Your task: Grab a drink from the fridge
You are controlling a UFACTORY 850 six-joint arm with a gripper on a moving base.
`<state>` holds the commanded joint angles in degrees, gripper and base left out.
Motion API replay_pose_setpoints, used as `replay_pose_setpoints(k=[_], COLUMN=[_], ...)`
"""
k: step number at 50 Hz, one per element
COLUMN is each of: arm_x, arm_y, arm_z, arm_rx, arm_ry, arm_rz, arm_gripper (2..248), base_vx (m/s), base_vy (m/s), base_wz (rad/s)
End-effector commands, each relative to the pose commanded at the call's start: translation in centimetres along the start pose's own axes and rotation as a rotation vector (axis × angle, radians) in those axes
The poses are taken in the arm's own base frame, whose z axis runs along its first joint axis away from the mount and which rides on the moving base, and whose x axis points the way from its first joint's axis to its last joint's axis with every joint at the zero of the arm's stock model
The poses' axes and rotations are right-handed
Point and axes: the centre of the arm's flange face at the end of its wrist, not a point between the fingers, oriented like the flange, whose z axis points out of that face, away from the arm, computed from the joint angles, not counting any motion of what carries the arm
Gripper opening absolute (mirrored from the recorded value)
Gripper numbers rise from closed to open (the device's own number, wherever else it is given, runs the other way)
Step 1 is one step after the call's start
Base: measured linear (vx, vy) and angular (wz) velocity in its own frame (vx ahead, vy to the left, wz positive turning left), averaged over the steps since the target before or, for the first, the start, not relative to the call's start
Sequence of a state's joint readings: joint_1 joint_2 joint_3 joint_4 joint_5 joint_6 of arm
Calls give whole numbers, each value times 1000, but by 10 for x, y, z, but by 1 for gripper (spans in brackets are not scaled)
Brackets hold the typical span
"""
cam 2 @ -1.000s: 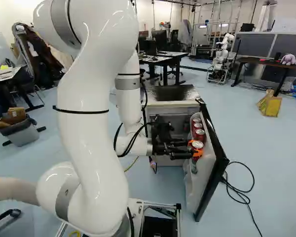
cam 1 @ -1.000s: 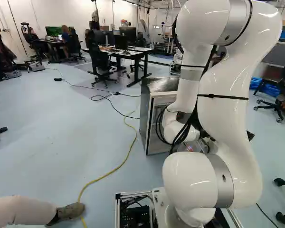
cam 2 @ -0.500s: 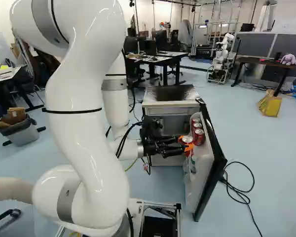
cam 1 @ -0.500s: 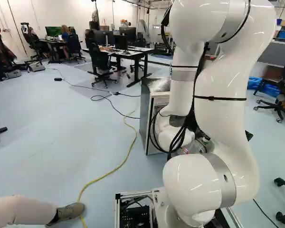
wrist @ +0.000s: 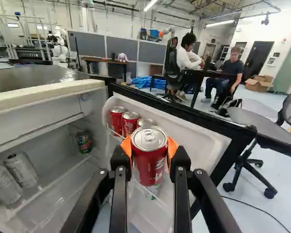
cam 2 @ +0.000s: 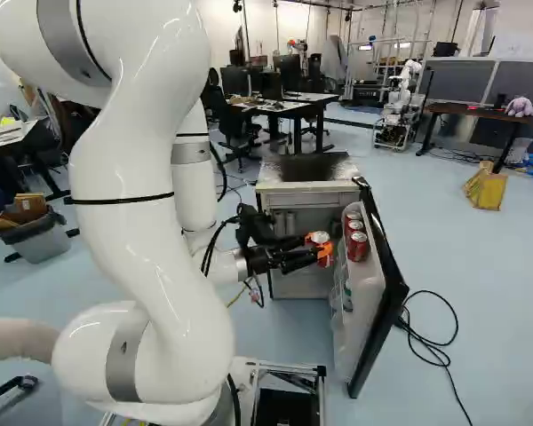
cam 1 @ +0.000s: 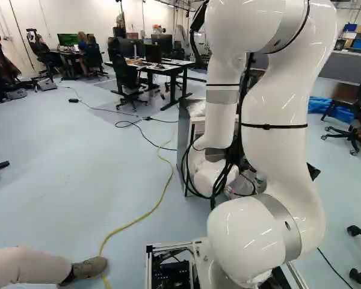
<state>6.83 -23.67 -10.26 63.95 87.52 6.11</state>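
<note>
Red can (wrist: pixel 149 162) gripped by end effector (cam 2: pixel 319 249), apart from door edge (wrist: pixel 179 106).

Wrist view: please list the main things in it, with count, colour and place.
Fridge: one, white inside, beside the gripper
Door: one, white and black, open ahead
Red cans: three, in the door
Silver cans: at least two, inside the fridge
Green-red can: one, inside the fridge
Chairs: at least two, dark, beyond the door
Toy: one, purple, far desk
Another robot: one, white, far off
Held can: one, red, in the gripper
Gripper: one, black and orange, shut on held can
</note>
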Motion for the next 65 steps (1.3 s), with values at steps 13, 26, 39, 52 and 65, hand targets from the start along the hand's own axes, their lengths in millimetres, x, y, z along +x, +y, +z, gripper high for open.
replay_pose_setpoints(k=[13, 26, 39, 52, 65], arm_x=[1, 11, 21, 29, 38], arm_y=[-19, -34, -41, -50, -58], arm_z=[-3, -3, -6, -11, -18], arm_rx=[46, 84, 181, 316, 452], arm_ry=[10, 5, -28, -67, -95], arm_rz=[9, 55, 85, 99, 101], arm_gripper=[90, 90, 90, 90, 90], base_vx=[0, 0, 0, 0, 0], base_vy=[0, 0, 0, 0, 0], base_wz=[0, 0, 0, 0, 0])
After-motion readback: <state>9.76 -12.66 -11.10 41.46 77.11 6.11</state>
